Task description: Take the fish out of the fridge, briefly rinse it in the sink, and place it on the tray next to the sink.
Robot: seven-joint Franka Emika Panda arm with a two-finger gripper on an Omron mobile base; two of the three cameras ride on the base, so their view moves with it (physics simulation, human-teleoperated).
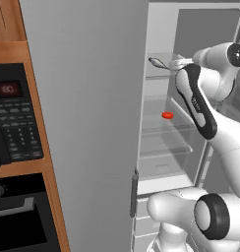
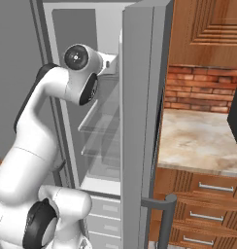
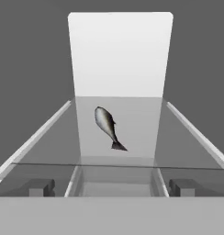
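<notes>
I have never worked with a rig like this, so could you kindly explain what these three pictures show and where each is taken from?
It is a simulated kitchen. A white robot arm reaches into the open fridge. Two pictures come from cameras on its base, behind it to the left and right. The third looks along the gripper, whose jaws stand open and hold nothing. Ahead of it a small silvery fish lies on a glass shelf. A small red item sits on a lower shelf. A black microwave stands left of the fridge.

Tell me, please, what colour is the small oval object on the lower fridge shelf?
The small oval object is bright red, clearest in the left base view.
</notes>
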